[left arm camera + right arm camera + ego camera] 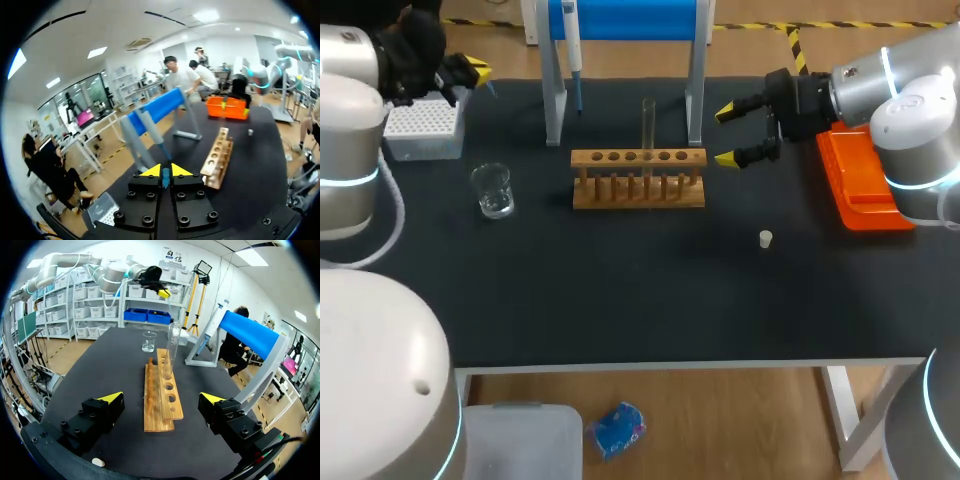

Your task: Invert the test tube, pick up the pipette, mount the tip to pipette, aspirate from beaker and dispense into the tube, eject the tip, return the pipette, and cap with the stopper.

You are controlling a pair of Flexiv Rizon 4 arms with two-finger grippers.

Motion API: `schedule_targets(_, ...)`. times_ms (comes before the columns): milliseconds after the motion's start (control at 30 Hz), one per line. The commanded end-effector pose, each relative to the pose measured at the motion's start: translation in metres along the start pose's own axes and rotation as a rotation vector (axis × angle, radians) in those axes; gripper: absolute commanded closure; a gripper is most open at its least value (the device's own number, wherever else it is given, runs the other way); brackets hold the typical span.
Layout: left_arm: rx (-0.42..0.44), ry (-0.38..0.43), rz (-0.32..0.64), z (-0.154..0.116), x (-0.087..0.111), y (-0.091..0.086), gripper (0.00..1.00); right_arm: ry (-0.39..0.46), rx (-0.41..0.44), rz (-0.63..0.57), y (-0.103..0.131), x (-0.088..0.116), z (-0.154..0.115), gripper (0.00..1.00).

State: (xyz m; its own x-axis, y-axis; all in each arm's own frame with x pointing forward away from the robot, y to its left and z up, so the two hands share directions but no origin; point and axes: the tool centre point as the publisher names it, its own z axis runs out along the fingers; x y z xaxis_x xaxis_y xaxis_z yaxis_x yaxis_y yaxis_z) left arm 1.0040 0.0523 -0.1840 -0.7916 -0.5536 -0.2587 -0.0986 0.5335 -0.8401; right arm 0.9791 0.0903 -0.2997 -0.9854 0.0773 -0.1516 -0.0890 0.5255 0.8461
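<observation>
Two grippers show, in different states. The right gripper point(729, 134) is spread wide with nothing between its fingers. The wooden rack point(638, 178) lies just ahead of it, end on. The test tube point(648, 125) stands upright in one of the rack's middle holes, further ahead. Its clear glass is faint, and I cannot tell which end is up. The beaker point(493, 190) sits beyond the rack's far end, well away from this gripper. The stopper point(766, 238) lies on the table beside the fingers and a little behind them, small and hard to make out.

The left gripper point(475, 73) is near the tip box point(420, 130), and in the head view its dark wrist hides only the box's back edge. Its fingers are pinched close on a small blue tip point(165, 177), of which only a sliver shows. The pipette point(572, 50) hangs on the blue stand point(625, 20) ahead of that gripper and is blurred in the left wrist view.
</observation>
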Motion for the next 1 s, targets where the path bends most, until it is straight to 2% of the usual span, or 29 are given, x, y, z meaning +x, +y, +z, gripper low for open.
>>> schedule_targets(33,-0.079,0.204,0.095,-0.025,0.007,-0.004,1.0,0.0,-0.001,-0.001,0.0,0.0,-0.001,0.0)
schedule_targets(633,-0.079,0.204,0.095,-0.025,0.007,-0.004,1.0,0.0,-0.001,-0.001,0.0,0.0,-0.001,0.0)
schedule_targets(733,-0.099,0.267,0.123,-0.016,0.03,-0.014,1.0,0.0,-0.001,-0.001,0.0,0.0,-0.001,0.0)
schedule_targets(800,-0.121,0.325,0.075,-0.01,0.047,-0.018,1.0,0.0,-0.001,-0.001,0.0,0.0,-0.001,0.0)
schedule_targets(833,-0.158,0.339,0.069,-0.007,0.055,-0.019,1.0,0.0,-0.001,-0.001,0.0,0.0,-0.001,0.0)
schedule_targets(900,-0.177,0.37,0.027,-0.003,0.075,-0.025,1.0,0.0,-0.001,-0.001,0.0,0.0,-0.001,0.0)
schedule_targets(1000,-0.229,0.385,0.01,0.003,0.1,-0.036,1.0,0.0,-0.001,-0.001,0.0,0.0,-0.001,0.0)
